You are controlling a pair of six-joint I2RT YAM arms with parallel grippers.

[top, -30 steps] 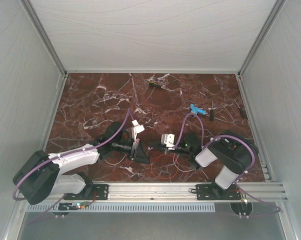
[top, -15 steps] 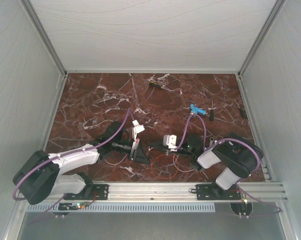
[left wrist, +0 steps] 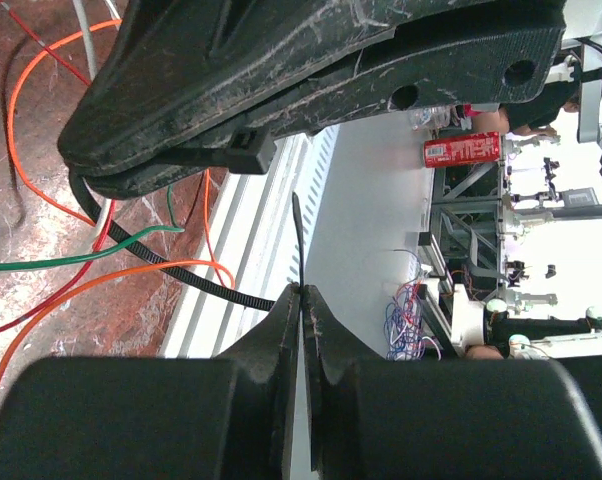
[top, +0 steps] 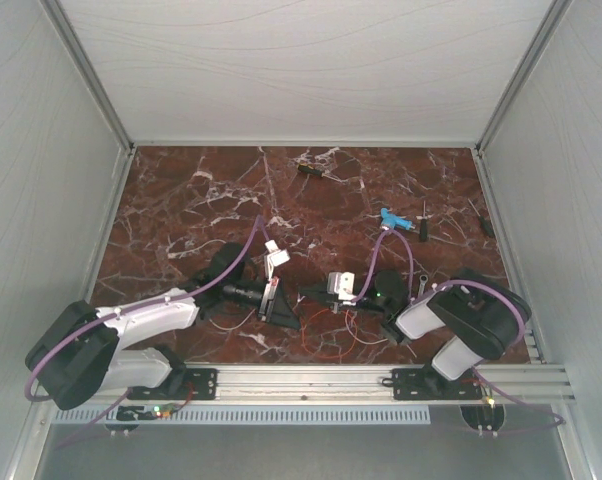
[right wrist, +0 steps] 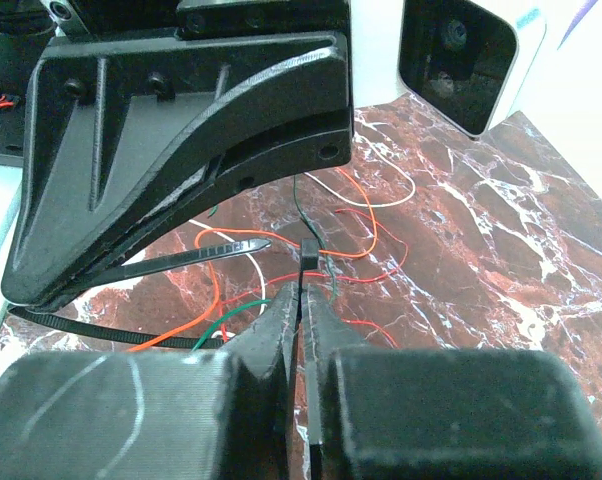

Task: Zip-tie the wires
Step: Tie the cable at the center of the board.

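Observation:
The wires (top: 333, 325) are thin orange, red, green and white strands lying loose on the marble under both grippers; they also show in the left wrist view (left wrist: 41, 265) and the right wrist view (right wrist: 366, 250). A black zip tie (left wrist: 196, 280) hangs in a curve between the grippers. My left gripper (left wrist: 303, 290) is shut on its thin tail, whose tip (right wrist: 221, 248) sticks out. My right gripper (right wrist: 303, 285) is shut on the strip just behind the square head (right wrist: 308, 255). In the top view the left gripper (top: 284, 303) and right gripper (top: 311, 293) almost touch. Orange strands cross the band; I cannot tell whether it encircles them.
A blue tool (top: 389, 216) and small dark tools (top: 422, 226) lie at the back right, another small dark item (top: 311, 170) at the back centre. An aluminium rail (top: 301, 380) runs along the near edge. White walls close in both sides.
My right arm's elbow has swung right and lower, and its wrist has risen slightly. The left arm has not moved. Both grippers stay shut on the zip tie.

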